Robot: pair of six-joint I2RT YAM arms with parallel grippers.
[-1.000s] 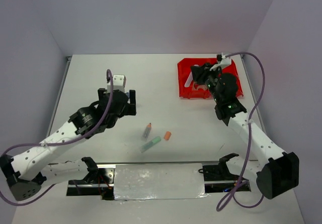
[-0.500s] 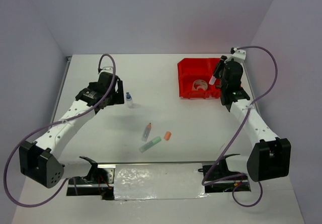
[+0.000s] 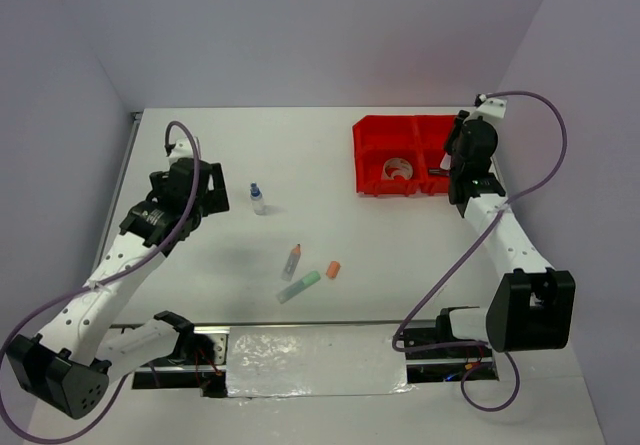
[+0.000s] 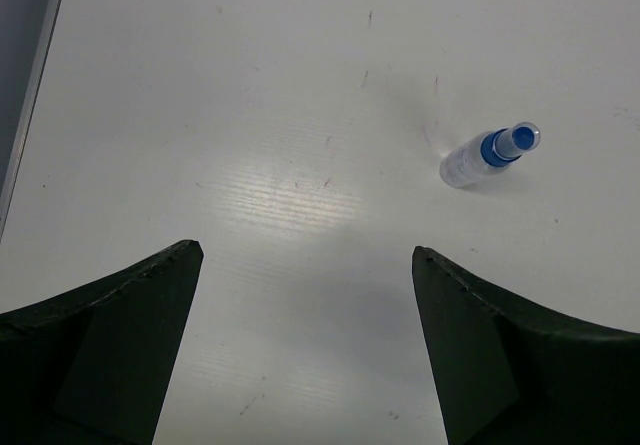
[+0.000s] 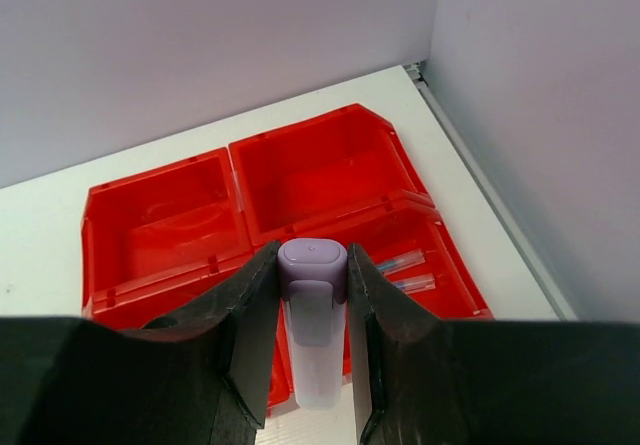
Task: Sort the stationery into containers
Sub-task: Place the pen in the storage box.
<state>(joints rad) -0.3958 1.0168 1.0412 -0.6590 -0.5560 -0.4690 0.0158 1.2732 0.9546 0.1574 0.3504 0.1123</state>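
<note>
Backed off leftward with left gripper [image 4: 305, 255] since a second ago; jaws spread wide, holding nothing. Left small blue-capped bottle [image 4: 487, 153] upright on table [image 4: 280, 85], ahead and to the right of those fingers, well apart. Swung right gripper [image 5: 310, 255] rightward too. Clamped partway on purple-capped highlighter [image 5: 318, 365], cap between the fingertips. Found red bins [image 5: 300, 143] ahead of and below that grip, with two thin clear items [image 5: 400, 262] in the near right compartment.

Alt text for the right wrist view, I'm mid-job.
The right tool grips a pale marker with a lilac cap, clamped between its fingers. Beyond it sit the red bins, with thin clear items in the nearer right-hand compartment.
</note>
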